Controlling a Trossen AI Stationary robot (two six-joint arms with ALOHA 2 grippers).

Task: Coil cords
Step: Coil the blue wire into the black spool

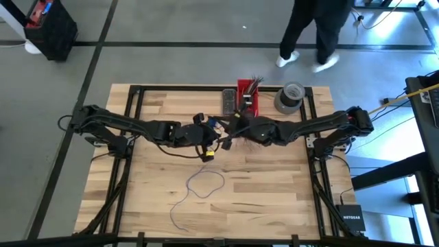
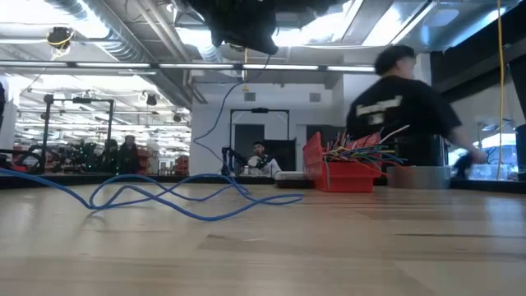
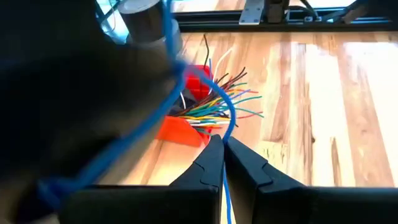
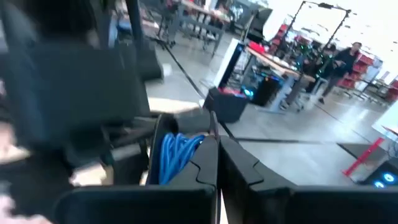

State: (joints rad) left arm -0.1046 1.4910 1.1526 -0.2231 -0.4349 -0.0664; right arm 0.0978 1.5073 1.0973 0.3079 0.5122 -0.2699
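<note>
The thin blue flexible cord (image 1: 199,186) lies partly in loose loops on the pale wooden desk (image 1: 274,199), on the side of the two hands away from the red plastic bin of short multicoloured wire ends (image 1: 248,96), and from those loops one strand climbs to the hands, which are close together above the middle of the desk just in front of that bin. The left hand (image 3: 222,146) has its dark fingers pressed together on the strand, which runs out between the tips and curves over to the right hand. The right hand (image 4: 218,142) is also pressed shut, higher than the left; a bundle of blue turns (image 4: 176,154) sits right beside its fingers, so part of the cord appears already gathered, though whether those fingers pinch it cannot be told. The free length trails from the hands away from the bin, its long run pointing toward the near desk edge, and the left hand sits nearer that slack. A grey tape roll (image 1: 289,97) stands just beside the bin, and a person in dark clothes (image 1: 312,31) walks on the floor beyond it.
</note>
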